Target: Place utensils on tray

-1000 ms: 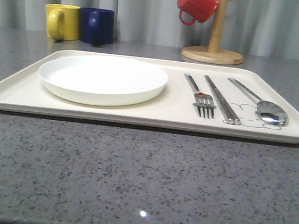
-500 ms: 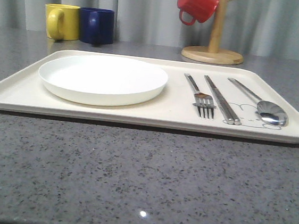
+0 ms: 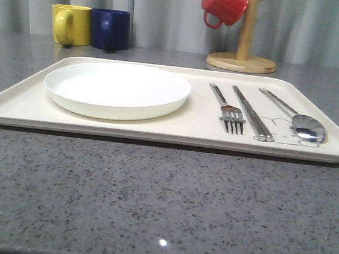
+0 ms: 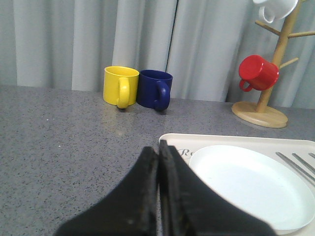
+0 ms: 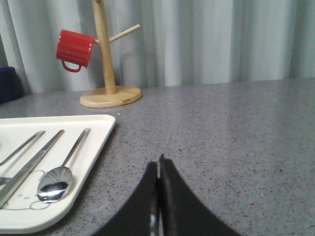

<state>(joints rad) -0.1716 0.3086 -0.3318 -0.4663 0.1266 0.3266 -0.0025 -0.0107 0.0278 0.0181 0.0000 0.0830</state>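
A speckled grey stone bench (image 3: 161, 205) backed by pale curtains (image 3: 169, 12) carries the tray (image 3: 13, 110). Left gripper (image 4: 158, 152) and right gripper (image 5: 158, 164) are both pinched together, holding nothing.

Tray (image 3: 13, 110) and plate (image 3: 117, 90) have not moved

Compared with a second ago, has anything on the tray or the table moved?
Nothing visibly changed. The plate, fork, chopsticks and spoon lie on the tray as before, and the mugs behind it stand where they were.
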